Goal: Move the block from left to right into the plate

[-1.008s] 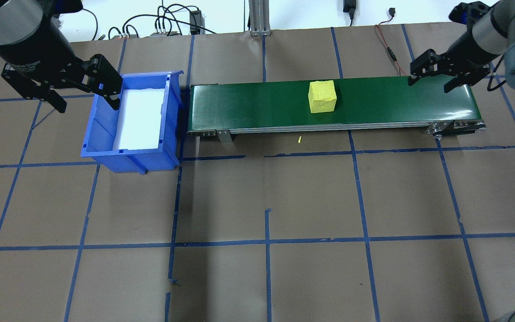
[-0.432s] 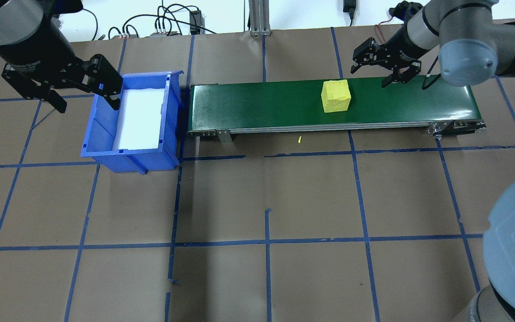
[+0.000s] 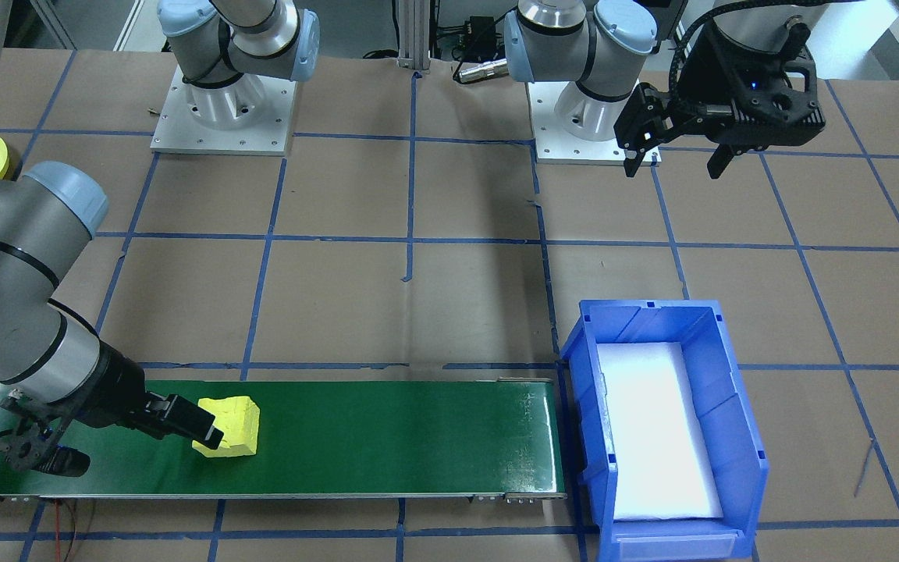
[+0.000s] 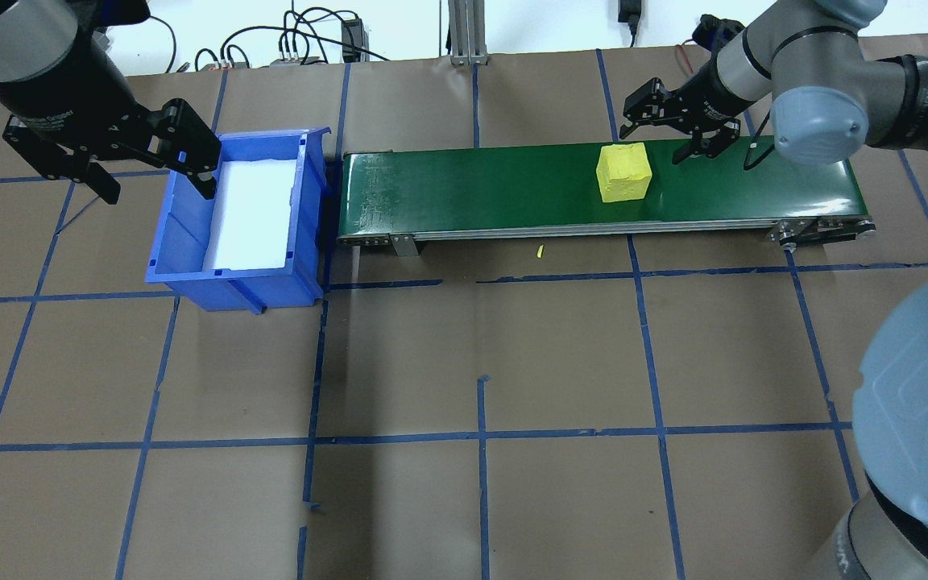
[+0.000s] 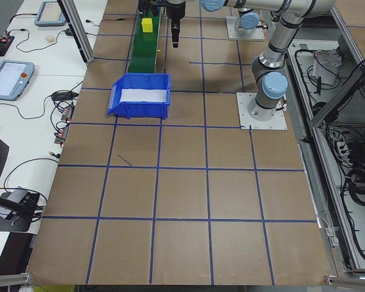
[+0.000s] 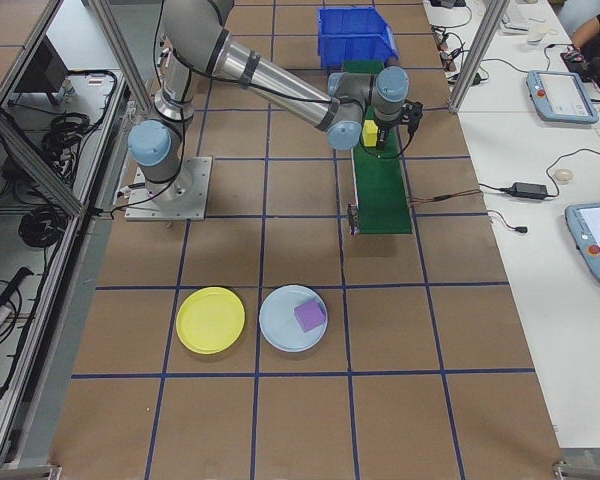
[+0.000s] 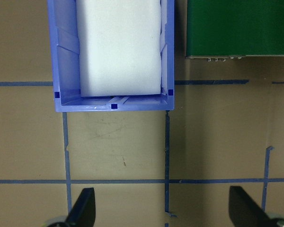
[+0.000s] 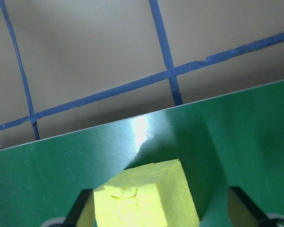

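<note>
A yellow block [image 4: 623, 171] sits on the green conveyor belt [image 4: 472, 193], toward its right end. My right gripper [image 4: 667, 134] hangs open over the belt's far edge, just behind and to the right of the block. In the right wrist view the block [image 8: 144, 198] lies low between the two fingers [image 8: 84, 208]. In the front view one finger [image 3: 184, 421] reaches the block [image 3: 231, 425]. My left gripper [image 4: 154, 173] hovers open and empty at the blue bin's left side. A yellow plate [image 6: 211, 320] and a light blue plate [image 6: 280, 335] lie on the table's right side.
The blue bin [image 4: 190, 242] with a white foam pad stands at the belt's left end. A purple block [image 6: 309, 315] rests on the light blue plate. Cables run along the table's far edge. A small yellow crumb [image 4: 539, 251] lies in front of the belt.
The yellow block has travelled right along the belt. My right arm swung left and its gripper now sits beside the block. The left arm has not moved.
</note>
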Controlling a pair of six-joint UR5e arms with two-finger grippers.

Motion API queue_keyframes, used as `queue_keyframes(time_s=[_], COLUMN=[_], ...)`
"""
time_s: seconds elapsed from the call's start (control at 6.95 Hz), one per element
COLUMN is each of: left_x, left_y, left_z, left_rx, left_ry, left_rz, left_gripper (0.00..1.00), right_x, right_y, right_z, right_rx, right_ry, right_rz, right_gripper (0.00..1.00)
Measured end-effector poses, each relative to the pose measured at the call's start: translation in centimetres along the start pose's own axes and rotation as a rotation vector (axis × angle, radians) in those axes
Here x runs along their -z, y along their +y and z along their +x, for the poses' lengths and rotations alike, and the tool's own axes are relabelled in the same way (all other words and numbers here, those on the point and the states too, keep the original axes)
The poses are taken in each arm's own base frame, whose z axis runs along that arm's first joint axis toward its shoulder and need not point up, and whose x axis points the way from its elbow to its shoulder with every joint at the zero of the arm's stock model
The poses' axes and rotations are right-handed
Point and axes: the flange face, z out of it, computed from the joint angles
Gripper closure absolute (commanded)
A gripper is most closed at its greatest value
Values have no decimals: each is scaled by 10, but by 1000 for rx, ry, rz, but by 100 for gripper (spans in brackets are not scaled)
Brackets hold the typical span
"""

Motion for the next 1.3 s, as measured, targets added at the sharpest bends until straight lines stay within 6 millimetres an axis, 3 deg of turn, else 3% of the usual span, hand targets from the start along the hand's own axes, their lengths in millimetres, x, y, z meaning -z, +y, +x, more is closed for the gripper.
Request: queue_keyframes(time_s=[0.43,0.58,0.72,0.86,1.01,1.3], left_x=[0,0,0,0,0,0], left_y=[0,0,1,1,1,1], left_z=[0,0,0,0,0,-1], left_rx=[0,0,0,1,1,1], left_ry=[0,0,-1,0,0,0], left_rz=[0,0,0,-1,-1,-2], left_gripper=[0,0,0,0,0,0], right_x=[-11,-19,-27,-31,-27,12], right_y=[6,11,16,19,20,15], right_z=[-1,3,10,17,22,41], right_rx=[13,32,70,134,224,459], right_ry=[4,13,42,92,151,336], right_rz=[-22,-39,-56,-66,-67,-64], right_gripper=[0,5,45,58,58,58])
